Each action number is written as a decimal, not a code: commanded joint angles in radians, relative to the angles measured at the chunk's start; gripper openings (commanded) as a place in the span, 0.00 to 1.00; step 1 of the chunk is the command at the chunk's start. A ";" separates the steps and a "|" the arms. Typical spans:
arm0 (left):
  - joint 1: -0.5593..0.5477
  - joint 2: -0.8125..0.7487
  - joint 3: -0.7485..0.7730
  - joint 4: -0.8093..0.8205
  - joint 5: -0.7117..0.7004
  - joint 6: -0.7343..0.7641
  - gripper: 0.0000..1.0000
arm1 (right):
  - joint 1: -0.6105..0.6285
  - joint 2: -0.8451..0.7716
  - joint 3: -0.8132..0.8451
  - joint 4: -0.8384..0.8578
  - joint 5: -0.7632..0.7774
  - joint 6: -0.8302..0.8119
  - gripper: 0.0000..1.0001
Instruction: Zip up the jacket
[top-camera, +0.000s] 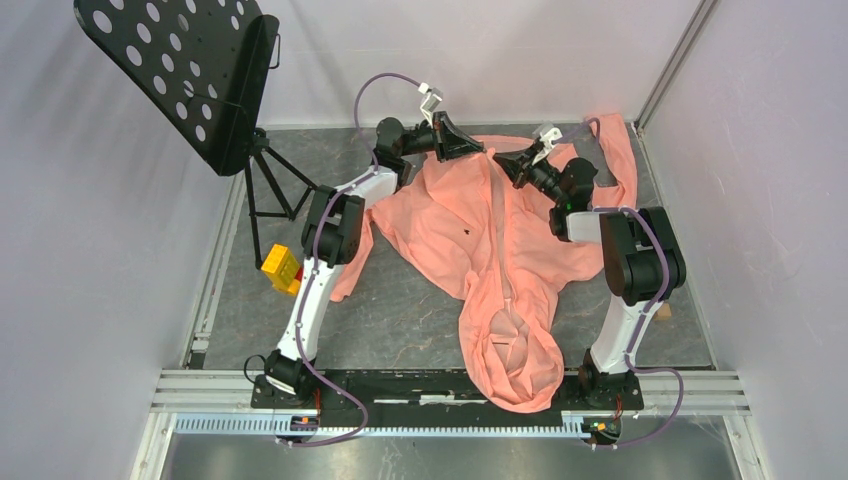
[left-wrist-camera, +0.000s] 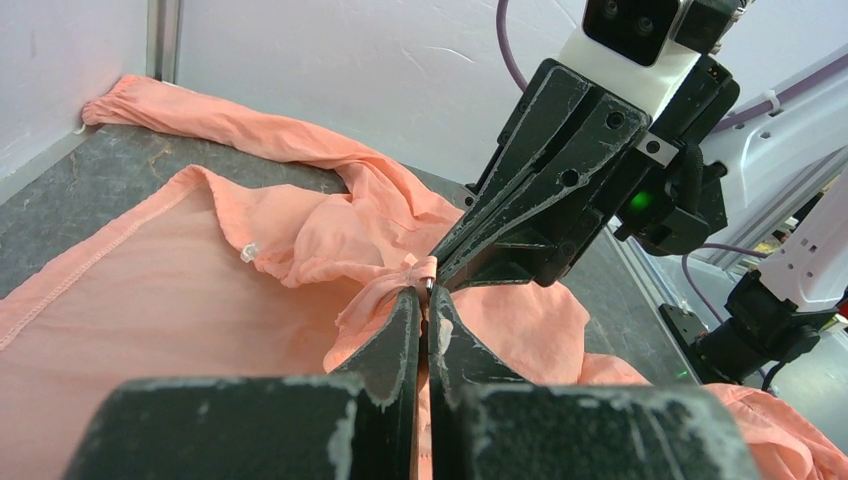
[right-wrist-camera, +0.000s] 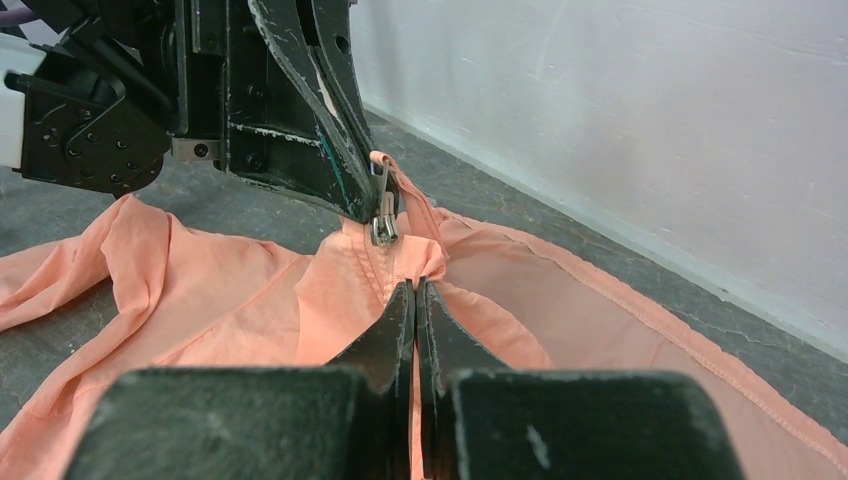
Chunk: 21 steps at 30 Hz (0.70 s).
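Note:
The salmon-pink jacket (top-camera: 440, 220) lies flat on the table, hood (top-camera: 515, 360) toward the arms' bases and hem at the far side. Its paler zipper strip (top-camera: 497, 250) runs down the middle. Both grippers meet tip to tip at the hem end of the zipper. My left gripper (top-camera: 478, 150) (left-wrist-camera: 427, 293) is shut on the small metal zipper pull (right-wrist-camera: 383, 225), which hangs from its tips in the right wrist view. My right gripper (top-camera: 503, 160) (right-wrist-camera: 414, 287) is shut on a pinch of jacket fabric (right-wrist-camera: 345, 275) just below the pull.
A black perforated music stand (top-camera: 190, 70) on a tripod stands at the far left. A yellow block (top-camera: 281, 268) lies beside the left arm. One jacket sleeve (top-camera: 620, 150) lies bunched against the far right wall. White walls close in the back and both sides.

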 joint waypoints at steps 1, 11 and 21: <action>0.011 -0.002 0.018 0.016 -0.013 -0.004 0.02 | -0.003 -0.027 -0.006 0.073 -0.003 0.002 0.00; 0.012 0.002 0.024 -0.008 -0.010 0.010 0.02 | -0.003 -0.022 -0.008 0.093 -0.008 0.018 0.00; 0.006 0.009 0.033 0.032 0.002 -0.029 0.02 | -0.003 -0.007 0.009 0.078 -0.013 0.022 0.00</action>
